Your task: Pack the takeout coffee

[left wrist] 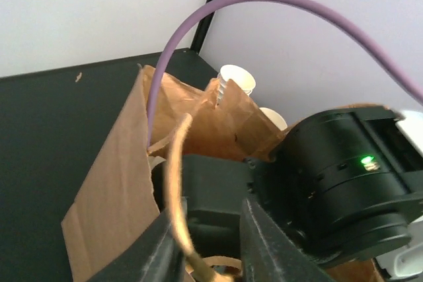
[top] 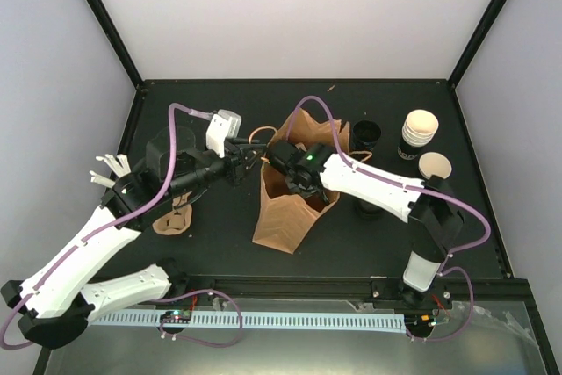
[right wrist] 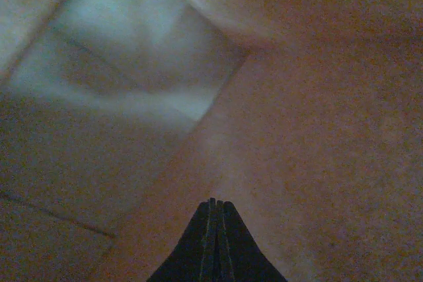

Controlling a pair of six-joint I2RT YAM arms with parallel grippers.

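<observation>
- The left end effector (top: 239, 162) is slightly open; the twisted paper handle (left wrist: 177, 183) of the brown paper bag (top: 281, 217) lies loose between its fingers.
- The right end effector (right wrist: 213, 203) is closed and empty, inside the bag mouth.
- The small black paper cup with a cream-white inside (top: 435, 167) stands on the black tabletop (top: 219, 111), outside the bag, just beside the nested stack of black cups (top: 420, 133).
- Hazard: withdrawing the right end effector may snag and topple the unheld bag.

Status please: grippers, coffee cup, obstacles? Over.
Left gripper open astride bag handle. Right gripper shut, inside paper bag. Takeout coffee unpacked, beside cup stack. Right arm blocks bag mouth.
</observation>
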